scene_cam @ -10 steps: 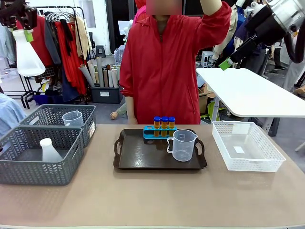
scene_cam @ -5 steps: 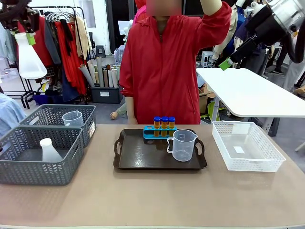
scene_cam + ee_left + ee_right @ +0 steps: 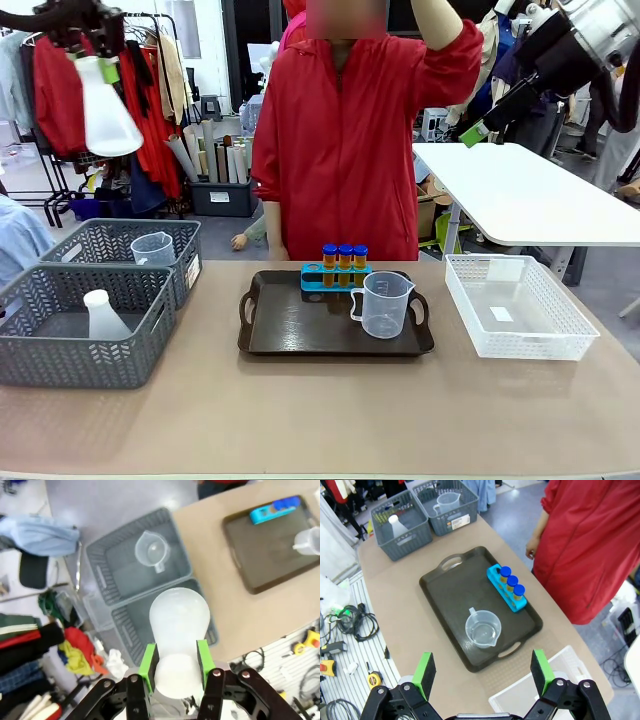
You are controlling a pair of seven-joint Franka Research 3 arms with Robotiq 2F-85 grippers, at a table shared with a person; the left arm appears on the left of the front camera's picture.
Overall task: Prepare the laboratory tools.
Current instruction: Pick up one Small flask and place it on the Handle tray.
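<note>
The tan table carries a dark brown tray at its middle, matte, with a handle at each end. Left of the tray sit two grey mesh baskets, and right of it a white mesh basket. High above and left of the tray, the left gripper is clamped by its green pads on the neck of a translucent white conical flask. The flask's long axis runs nearly upright, wide base down and slightly tilted (the fingers point along it). The tray's bare left half thus lies down and to the right of those jaws, so I judge the left arm best placed for a set-down. The right gripper hovers high above and right of the tray, jaws wide apart and empty. On the tray's right part stands a clear, handled plastic beaker. At the tray's far rim, three blue-capped tubes of orange liquid stand in a blue rack.
</note>
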